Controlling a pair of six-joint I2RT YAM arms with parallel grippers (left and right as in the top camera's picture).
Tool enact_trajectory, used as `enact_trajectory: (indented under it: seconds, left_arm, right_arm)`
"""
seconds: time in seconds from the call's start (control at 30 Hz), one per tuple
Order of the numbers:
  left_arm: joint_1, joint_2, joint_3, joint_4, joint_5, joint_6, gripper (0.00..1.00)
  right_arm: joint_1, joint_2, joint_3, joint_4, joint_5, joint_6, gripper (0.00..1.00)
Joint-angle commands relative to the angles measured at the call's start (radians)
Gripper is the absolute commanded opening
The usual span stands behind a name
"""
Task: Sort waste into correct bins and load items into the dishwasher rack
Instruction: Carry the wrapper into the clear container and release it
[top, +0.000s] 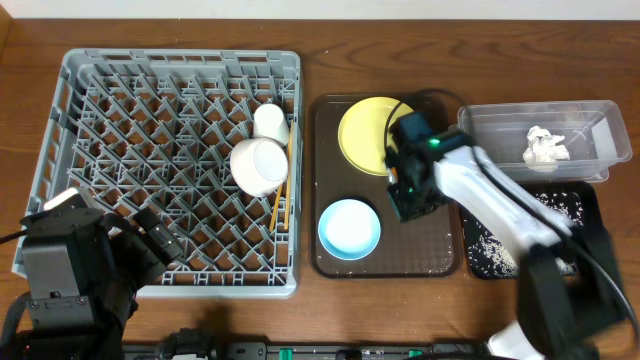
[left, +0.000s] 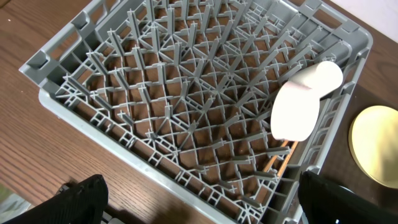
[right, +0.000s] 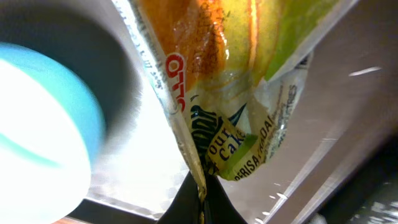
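Pinched at six o'clock by the right gripper (right: 200, 200), the wrapper (right: 211, 62) is spread toward twelve o'clock. The left gripper (left: 211, 202) is held wide apart.

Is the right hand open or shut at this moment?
Shut on the wrapper: in the wrist view the right hand pinches its lower edge between closed fingertips.

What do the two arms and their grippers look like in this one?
The right arm has a white link, a black wrist with a green light and a looping black cable; the right gripper is black. The left arm is black and boxy with a pale grey block; the left gripper has blunt black fingers.
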Motion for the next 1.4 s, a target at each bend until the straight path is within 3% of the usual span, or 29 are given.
enact_trajectory:
  seconds: [0.0,0.1,0.3,0.6,1.13,1.37]
  left_arm:
    - [0.005,-0.001,0.002,0.000,-0.016,-0.002,0.98]
    - [0.005,-0.001,0.002,0.000,-0.016,-0.002,0.98]
    - [0.005,-0.001,0.002,0.000,-0.016,-0.002,0.98]
    - [0.005,-0.001,0.002,0.000,-0.016,-0.002,0.98]
    - [0.005,-0.001,0.002,0.000,-0.016,-0.002,0.98]
    - [0.005,-0.001,0.002,0.000,-0.016,-0.002,0.98]
  right_arm:
    - [-0.024,-0.124,0.005,0.010,0.126,0.089,0.01]
    - [-0.087,-0.180,0.004,0.021,0.235,0.165,0.01]
    - [-0.283,-0.189,0.004,0.068,0.236,0.237,0.01]
    - [-0.537,-0.186,0.004,0.215,-0.047,0.262,0.01]
    - [-0.576,-0.113,-0.001,0.289,-0.050,0.358,0.03]
    - [-0.575,-0.058,-0.001,0.296,-0.050,0.371,0.19]
